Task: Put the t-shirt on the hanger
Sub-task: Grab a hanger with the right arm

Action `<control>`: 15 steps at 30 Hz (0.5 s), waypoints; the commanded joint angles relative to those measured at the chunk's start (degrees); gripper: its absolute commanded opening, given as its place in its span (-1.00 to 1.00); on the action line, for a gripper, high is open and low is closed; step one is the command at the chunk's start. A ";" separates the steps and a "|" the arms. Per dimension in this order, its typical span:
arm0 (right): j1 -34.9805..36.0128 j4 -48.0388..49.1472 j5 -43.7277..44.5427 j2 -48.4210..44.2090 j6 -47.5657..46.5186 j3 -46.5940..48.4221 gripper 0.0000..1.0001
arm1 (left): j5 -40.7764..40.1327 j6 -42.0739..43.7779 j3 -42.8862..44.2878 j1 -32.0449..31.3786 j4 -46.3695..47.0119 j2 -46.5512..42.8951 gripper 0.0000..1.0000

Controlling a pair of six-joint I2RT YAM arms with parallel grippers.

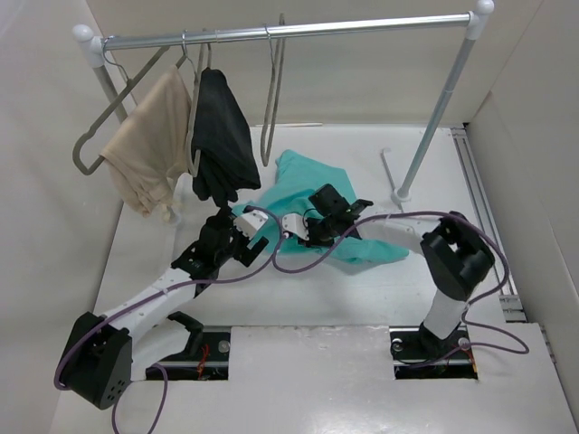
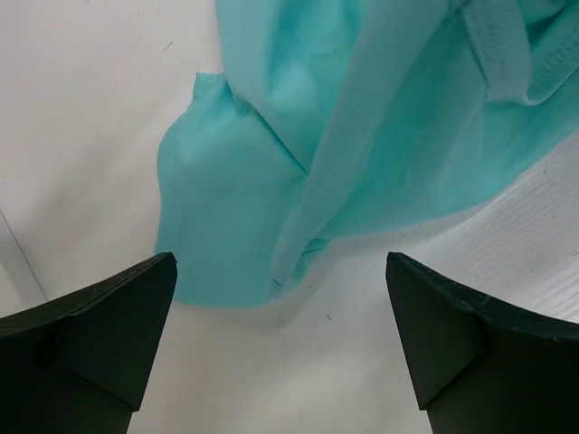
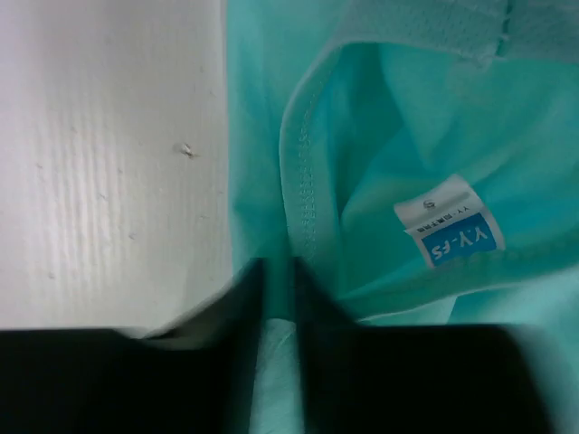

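- The t-shirt (image 1: 303, 176) lies crumpled on the white table (image 1: 362, 298), toward the far middle, just near of the clothes rack (image 1: 362, 25) and left of its right-hand post.
- The hanger (image 1: 270, 108) hangs bare from the rack's rail, edge-on, above the far left part of the t-shirt and not touching it.
- To its left on the same rail hang a black garment (image 1: 222, 136) and a beige garment (image 1: 149, 145), each on its own hanger.
- The right gripper (image 1: 303, 231) sits low at the t-shirt's near left side. In the wrist view its fingers (image 3: 312, 307) are nearly together, pinching a stitched edge of the teal cloth (image 3: 407, 117). A white and blue label (image 3: 450, 221) shows inside the fold to their right.
- The left gripper (image 1: 256, 237) is just left of the right one. Its fingers (image 2: 99, 334) are spread wide and hold nothing, with a loose fold of the t-shirt (image 2: 380, 136) and bare table showing between them.
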 commanded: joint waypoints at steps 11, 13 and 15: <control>1.87 -5.46 -17.09 -16.02 -6.56 12.29 -1.00 | 2.51 0.42 0.57 -0.29 1.47 -1.99 0.97; -2.25 -4.86 -18.96 -18.57 -4.99 9.14 -1.00 | 3.65 0.95 1.27 -0.29 0.33 -1.47 0.95; -6.20 -3.10 -19.85 -19.80 -3.14 5.71 -1.00 | 5.32 0.95 1.89 -0.29 -0.28 -1.47 0.95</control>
